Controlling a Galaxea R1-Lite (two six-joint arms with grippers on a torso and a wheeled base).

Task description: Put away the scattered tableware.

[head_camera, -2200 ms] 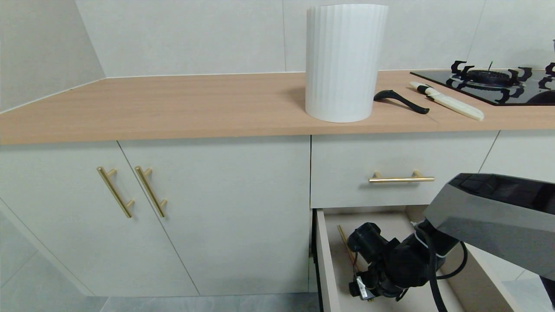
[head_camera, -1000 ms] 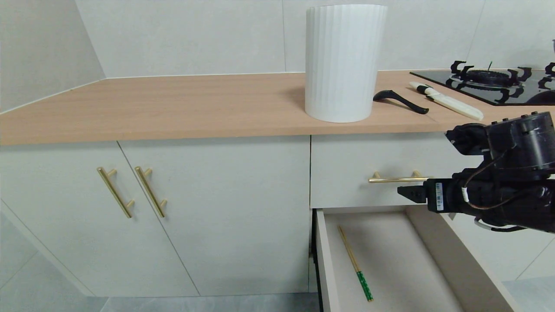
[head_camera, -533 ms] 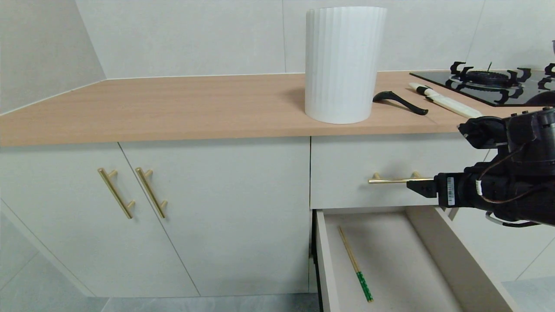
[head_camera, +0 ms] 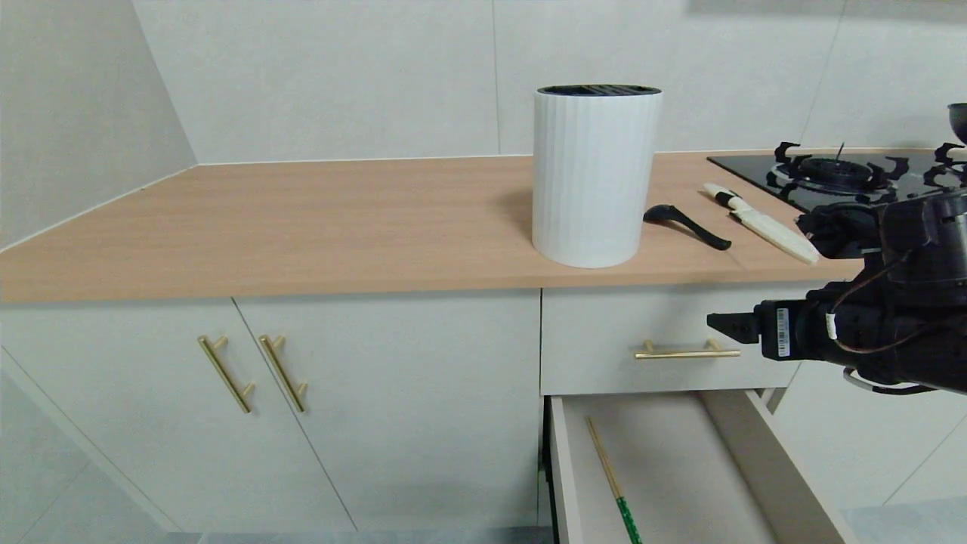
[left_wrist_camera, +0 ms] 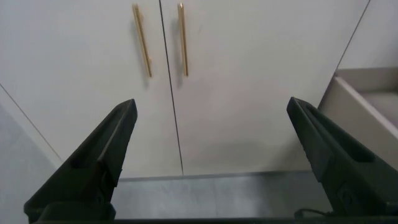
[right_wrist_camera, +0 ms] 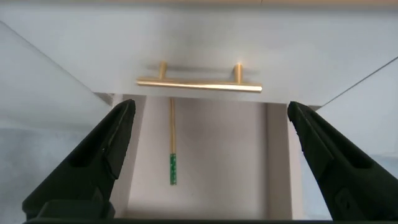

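Note:
A tall white ribbed holder [head_camera: 597, 177] stands on the wooden counter [head_camera: 302, 227]. To its right lie a black ladle [head_camera: 686, 225] and a white-bladed knife [head_camera: 759, 223]. One chopstick [head_camera: 608, 472] with a green end lies in the open lower drawer [head_camera: 736, 461]. My right gripper [head_camera: 755, 273] hangs open and empty in front of the upper drawer, to the right of that drawer's gold handle [head_camera: 686, 352]. The right wrist view looks past the gripper [right_wrist_camera: 211, 107] at the handle [right_wrist_camera: 199, 85] and the chopstick [right_wrist_camera: 173, 149]. My left gripper [left_wrist_camera: 211, 106] is open and empty, low before the cabinet doors.
A gas hob [head_camera: 846, 174] sits at the counter's right end. Two cabinet doors with gold handles [head_camera: 253, 374] are left of the drawers; the left wrist view shows the handles [left_wrist_camera: 161, 40] and the open drawer's side [left_wrist_camera: 364, 102]. The counter's left half is bare.
My right gripper lifted out of the lower drawer, leaving the chopstick inside, and now hangs open by the upper drawer. The head camera has risen, so the counter and drawers sit lower in view.

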